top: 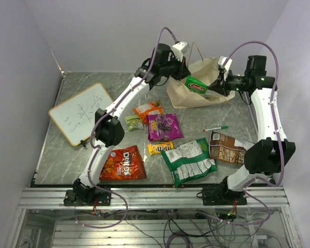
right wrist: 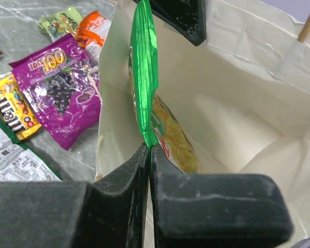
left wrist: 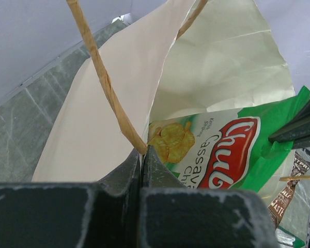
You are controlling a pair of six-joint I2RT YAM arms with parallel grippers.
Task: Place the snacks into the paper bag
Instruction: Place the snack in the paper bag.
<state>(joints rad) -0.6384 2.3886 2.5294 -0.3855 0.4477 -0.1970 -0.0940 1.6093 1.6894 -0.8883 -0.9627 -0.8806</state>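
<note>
The tan paper bag (top: 188, 93) stands upright at the back of the table, mouth upward. My left gripper (top: 182, 70) is shut on the bag's upper rim by a twisted handle (left wrist: 106, 85). My right gripper (top: 217, 87) is shut on the edge of a green cassava chips packet (top: 197, 86) and holds it partly inside the bag's mouth; the packet shows in the left wrist view (left wrist: 222, 155) and edge-on in the right wrist view (right wrist: 143, 77). The other snacks lie on the table: red Doritos (top: 124, 163), purple pouch (top: 164, 126), orange pouch (top: 148, 110).
Yellow M&M's (top: 160, 148), a green-white pouch (top: 188, 160), a brown pouch (top: 226, 148) and a small green packet (top: 134, 122) lie in front. A whiteboard (top: 81, 112) sits at left. A green-capped marker (top: 216, 128) lies near the brown pouch.
</note>
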